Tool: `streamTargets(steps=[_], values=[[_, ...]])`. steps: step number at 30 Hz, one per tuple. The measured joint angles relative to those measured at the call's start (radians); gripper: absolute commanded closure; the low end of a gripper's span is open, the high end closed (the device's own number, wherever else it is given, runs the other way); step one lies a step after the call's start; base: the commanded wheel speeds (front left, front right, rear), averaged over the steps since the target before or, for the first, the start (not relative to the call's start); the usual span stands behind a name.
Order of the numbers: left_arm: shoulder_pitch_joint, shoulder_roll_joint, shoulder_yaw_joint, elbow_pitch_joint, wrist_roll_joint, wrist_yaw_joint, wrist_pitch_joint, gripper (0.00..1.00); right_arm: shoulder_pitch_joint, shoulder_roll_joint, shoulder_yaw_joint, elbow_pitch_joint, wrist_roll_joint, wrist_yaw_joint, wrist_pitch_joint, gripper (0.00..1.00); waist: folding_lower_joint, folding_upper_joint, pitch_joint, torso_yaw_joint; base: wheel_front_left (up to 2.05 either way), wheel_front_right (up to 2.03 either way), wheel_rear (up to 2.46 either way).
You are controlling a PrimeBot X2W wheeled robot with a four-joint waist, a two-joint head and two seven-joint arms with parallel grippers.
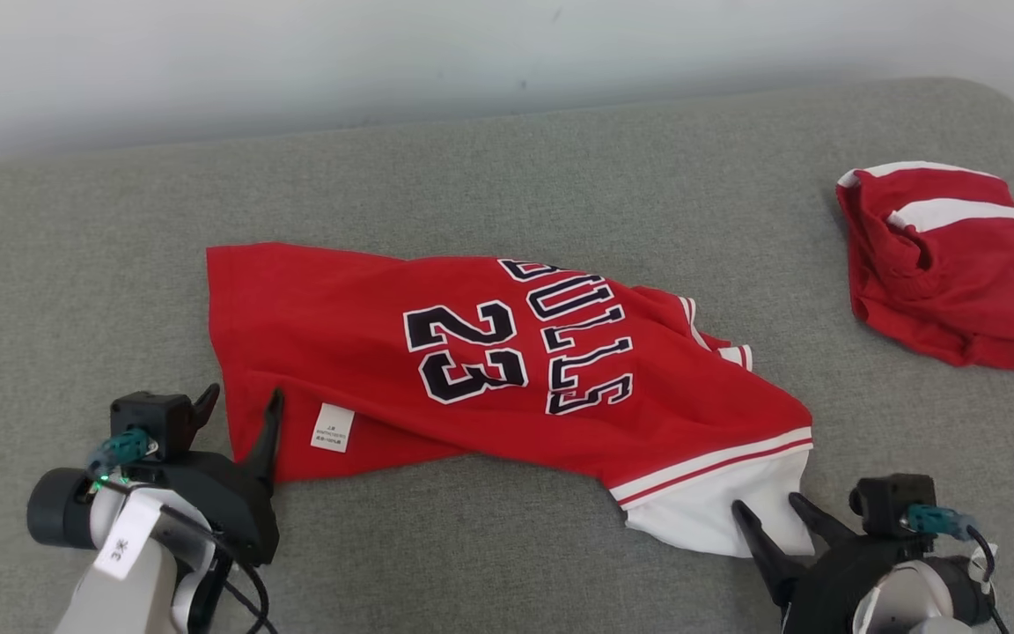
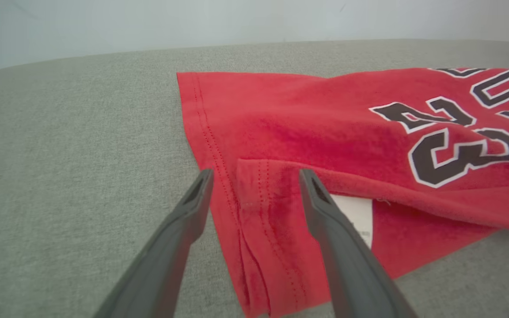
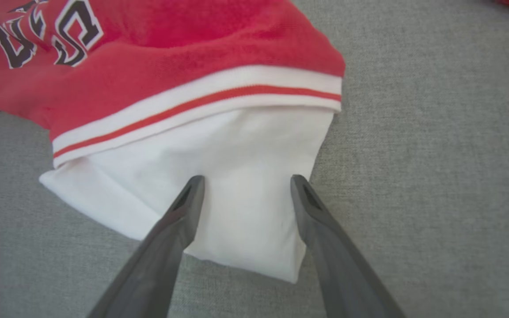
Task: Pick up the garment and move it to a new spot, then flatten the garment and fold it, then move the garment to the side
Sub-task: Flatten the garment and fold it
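Spread wide are the two long dark fingers of the left gripper [image 2: 256, 173], and nothing is pinched between them. They are poised at the near left corner of the red basketball jersey [image 1: 366, 352]. One finger is seen over the grey cloth just beside the stitched hem, the other over the folded-back edge and a small white care label [image 1: 332, 428]. Whether the tips are pressed to the fabric cannot be told.

The right gripper [image 3: 247, 177] is likewise held open with nothing gripped. Its fingers are placed over the white fabric panel [image 3: 219, 145] that sticks out below the jersey's white-and-red striped band [image 3: 192, 106].

The jersey is laid loosely, creased, across the middle of the grey woven cushioned surface [image 1: 507, 158], with black white-edged "BULLS" and "23" turned upward. Well apart from it, near the far right edge, a crumpled red garment with white stripes [image 1: 947, 282] is seen. A pale wall [image 1: 296, 53] is seen behind the surface.
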Motion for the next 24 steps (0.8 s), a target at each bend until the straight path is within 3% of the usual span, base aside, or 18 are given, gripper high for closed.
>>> streamTargets(steps=[10, 11, 12, 13, 14, 24], values=[[-0.1, -0.003, -0.012, 0.132, -0.01, -0.016, 0.03, 0.0, -0.025, 0.007, 0.005, 0.018, -0.011, -0.005, 0.005, 0.0, 0.0, 0.0, 0.027, -0.02, 0.0, 0.0, 0.0], [-0.107, -0.006, -0.013, 0.145, -0.014, -0.016, 0.035, 0.05, -0.025, 0.007, 0.006, 0.019, -0.012, -0.006, 0.005, 0.02, -0.0001, 0.0, 0.028, -0.02, 0.0, 0.0, 0.0], [-0.112, -0.009, -0.013, 0.161, -0.016, -0.016, 0.037, 0.7, -0.026, 0.007, 0.006, 0.02, -0.013, -0.008, 0.007, 0.49, -0.0001, 0.0, 0.029, -0.021, 0.0, 0.0, 0.0], [-0.117, -0.012, -0.013, 0.176, -0.018, -0.017, 0.043, 1.0, -0.026, 0.007, 0.007, 0.021, -0.013, -0.009, 0.007, 0.63, -0.0001, 0.0, 0.03, -0.022, 0.0, 0.0, 0.0], [-0.119, -0.012, -0.017, 0.188, -0.019, -0.017, 0.045, 1.0, -0.026, 0.007, 0.007, 0.022, -0.014, -0.01, 0.007, 1.0, -0.0001, 0.0, 0.03, -0.022, 0.0, 0.0, 0.0], [-0.162, -0.02, -0.061, 0.248, -0.012, -0.025, 0.007, 1.0, -0.033, 0.009, 0.005, 0.044, -0.019, -0.009, 0.003, 1.0, -0.0001, 0.0, 0.014, -0.006, 0.0, 0.0, 0.0]])
